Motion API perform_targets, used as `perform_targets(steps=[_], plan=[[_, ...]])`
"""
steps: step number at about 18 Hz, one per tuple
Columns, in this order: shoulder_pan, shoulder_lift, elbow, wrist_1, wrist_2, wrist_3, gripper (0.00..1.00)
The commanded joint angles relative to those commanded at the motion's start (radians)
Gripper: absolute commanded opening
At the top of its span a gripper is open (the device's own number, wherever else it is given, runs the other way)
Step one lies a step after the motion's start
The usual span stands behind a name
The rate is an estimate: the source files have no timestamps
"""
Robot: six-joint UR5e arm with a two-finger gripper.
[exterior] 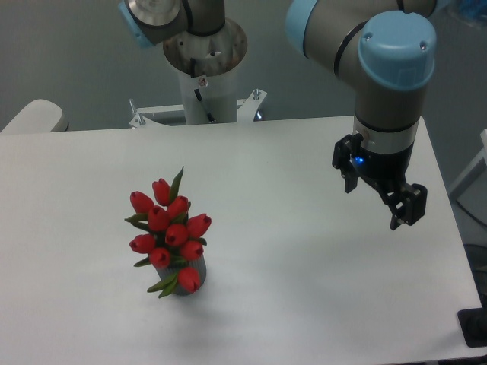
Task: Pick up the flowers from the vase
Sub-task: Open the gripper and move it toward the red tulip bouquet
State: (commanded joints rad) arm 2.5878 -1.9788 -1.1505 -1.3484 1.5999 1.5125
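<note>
The flowers [169,232] stand in the vase [194,274] at lower left of the frame, on the table [304,304]. The gripper [378,199] hangs at right, well apart, fingers spread and holding nothing.

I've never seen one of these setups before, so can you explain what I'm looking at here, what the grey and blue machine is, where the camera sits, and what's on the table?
This is one picture, taken by a fixed camera looking down at a white table from above its front edge. The grey machine with light blue caps is a robot arm; its base is mounted behind the table's far edge. At the arm's end is a black pincer with two fingers, which does the grabbing. It hangs over the right side of the table and holds nothing; its fingers are open. On the left side stands a small dark grey vase, mostly hidden by the flowers in it: a bunch of red tulip buds with green leaves. The pincer is well apart from them, so the flowers have not been picked up yet.
</note>
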Motion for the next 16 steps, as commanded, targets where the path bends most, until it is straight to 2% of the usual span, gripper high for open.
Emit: perform_targets(steps=[7,10,16], plan=[[-0.003,0.008,-0.034,0.017,-0.035,-0.005,1.0],[0.0,0.011,-0.044,0.022,-0.104,-0.015,1.0],[0.018,0.04,-0.124,0.022,-0.238,-0.028,1.0]])
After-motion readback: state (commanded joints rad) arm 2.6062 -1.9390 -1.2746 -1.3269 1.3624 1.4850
